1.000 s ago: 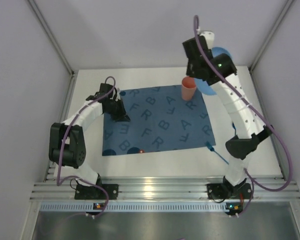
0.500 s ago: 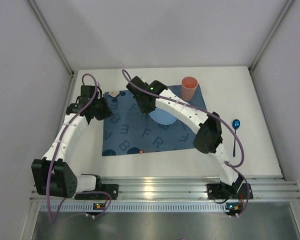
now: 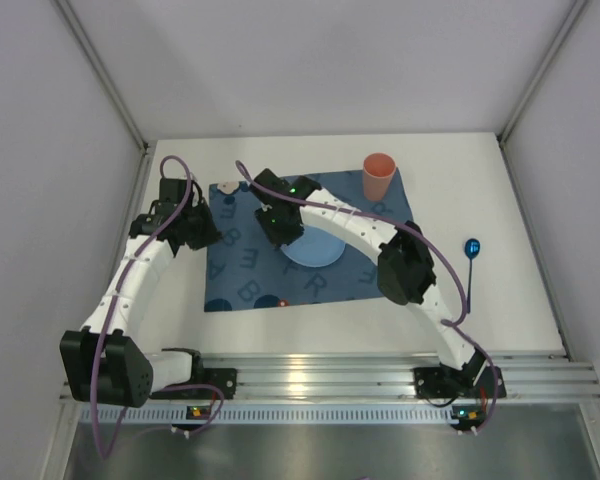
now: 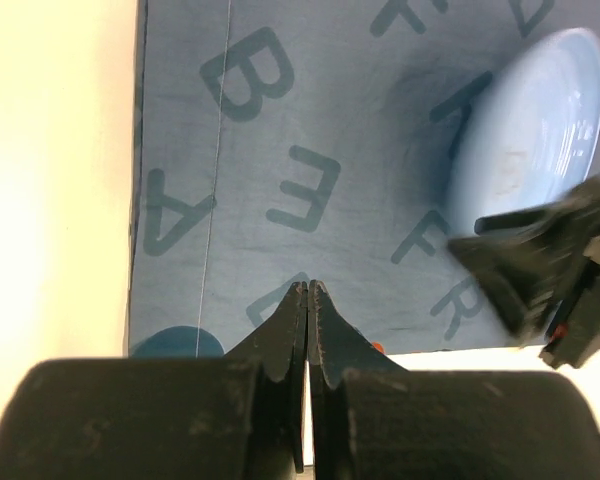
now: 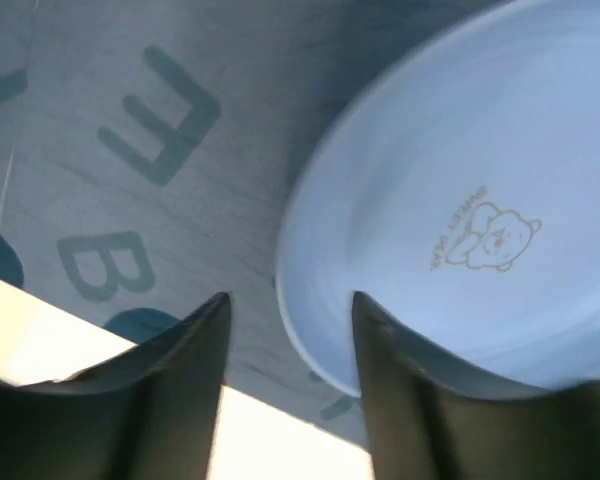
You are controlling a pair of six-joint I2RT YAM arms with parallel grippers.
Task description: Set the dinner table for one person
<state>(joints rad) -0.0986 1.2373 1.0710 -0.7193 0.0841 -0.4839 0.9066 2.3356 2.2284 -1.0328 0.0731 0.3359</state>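
Starting at the right gripper: partly open, clamps nothing, hovers low over the rim of a pale blue plate with a small bear print. Tilted just above a dark blue lettered placemat, about midway between the table's left and right edges. Off to the left, the left gripper: pinched fully shut with nothing between the fingers, hanging over the placemat's left border, near the left edge of the table. Further out, an orange cup upright on the placemat's far right corner, and a blue spoon on bare white surface toward the right edge. As for the table itself: fills the booth floor under everything, looks rigid, flat and matte, likely fixed in place. Nothing there to take hold of; serves only as support, probably with enough friction to keep the cloth from sliding. Plain pale walls on three sides, with a ribbed metal rail carrying both arm bases along the near edge.
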